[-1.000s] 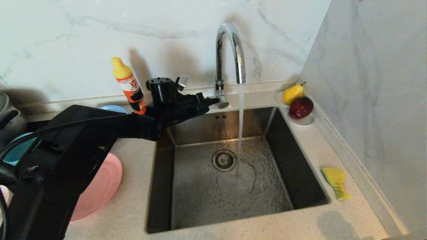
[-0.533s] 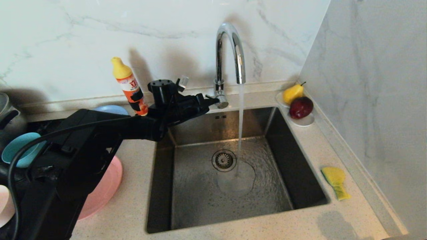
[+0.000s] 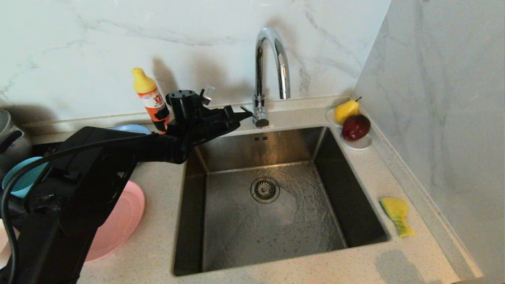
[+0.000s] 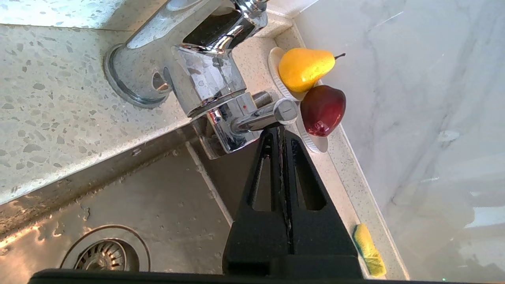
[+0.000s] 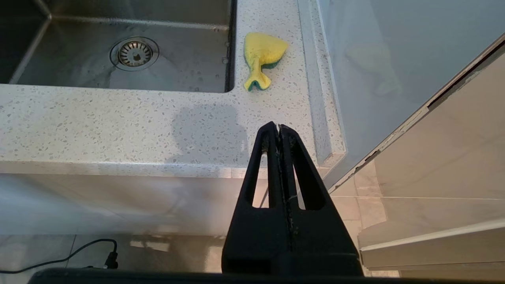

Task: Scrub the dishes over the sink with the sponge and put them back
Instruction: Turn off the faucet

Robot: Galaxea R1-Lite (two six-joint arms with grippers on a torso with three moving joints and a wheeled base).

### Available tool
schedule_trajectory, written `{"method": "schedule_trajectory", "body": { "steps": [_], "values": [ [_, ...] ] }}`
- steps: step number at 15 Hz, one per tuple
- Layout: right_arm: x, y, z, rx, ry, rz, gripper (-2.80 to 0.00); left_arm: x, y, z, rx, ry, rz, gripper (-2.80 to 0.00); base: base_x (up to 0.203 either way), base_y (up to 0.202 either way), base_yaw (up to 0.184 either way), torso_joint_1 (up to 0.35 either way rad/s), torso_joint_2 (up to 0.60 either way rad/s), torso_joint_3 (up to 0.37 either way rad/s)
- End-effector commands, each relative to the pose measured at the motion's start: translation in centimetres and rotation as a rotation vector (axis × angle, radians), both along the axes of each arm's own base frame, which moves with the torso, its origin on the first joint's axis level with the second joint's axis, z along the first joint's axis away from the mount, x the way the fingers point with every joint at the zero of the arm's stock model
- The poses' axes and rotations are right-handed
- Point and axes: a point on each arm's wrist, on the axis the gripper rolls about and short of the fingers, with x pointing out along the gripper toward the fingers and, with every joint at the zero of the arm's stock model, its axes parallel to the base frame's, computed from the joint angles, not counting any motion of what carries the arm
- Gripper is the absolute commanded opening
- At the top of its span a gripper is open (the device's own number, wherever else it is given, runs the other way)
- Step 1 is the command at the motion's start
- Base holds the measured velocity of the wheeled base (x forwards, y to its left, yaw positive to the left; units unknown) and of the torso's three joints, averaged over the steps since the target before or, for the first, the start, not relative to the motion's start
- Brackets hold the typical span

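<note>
Four dishes wait left of the sink: the pink plate, light and slick, is best pinched at its rim. Squashy, the sponge lies on the right worktop. Left gripper, fingers pressed together, touches the faucet lever; right gripper likewise closed, parked.

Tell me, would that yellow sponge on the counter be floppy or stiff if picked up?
Probably floppy: the sponge already lies pinched and curled, so it would likely squash in a hand. It looks light for its size. If wet from use it may drip, though no puddle shows.
</note>
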Motion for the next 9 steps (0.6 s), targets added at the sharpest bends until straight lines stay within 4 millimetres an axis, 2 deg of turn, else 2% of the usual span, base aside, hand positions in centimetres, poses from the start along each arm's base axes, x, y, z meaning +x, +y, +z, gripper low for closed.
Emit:
{"method": "schedule_trajectory", "body": {
  "steps": [1,5,6,9],
  "values": [
    [0.0,0.0,0.0,0.000,0.001,0.001,-2.80,-0.2,0.2,0.6,-0.007,-0.010,0.001,-2.80,0.000,0.000,0.000,0.000,0.00,0.000],
    [0.0,0.0,0.0,0.000,0.001,0.001,-2.80,-1.7,0.8,2.0,-0.015,-0.011,0.025,-2.80,0.000,0.000,0.000,0.000,0.00,0.000],
    [0.0,0.0,0.0,0.000,0.001,0.001,-2.80,-2.9,1.1,2.7,-0.016,-0.015,0.029,-2.80,0.000,0.000,0.000,0.000,0.00,0.000],
    [0.0,0.0,0.0,0.000,0.001,0.001,-2.80,-8.2,2.5,6.8,-0.026,-0.071,0.033,-2.80,0.000,0.000,0.000,0.000,0.00,0.000]
  ]
}}
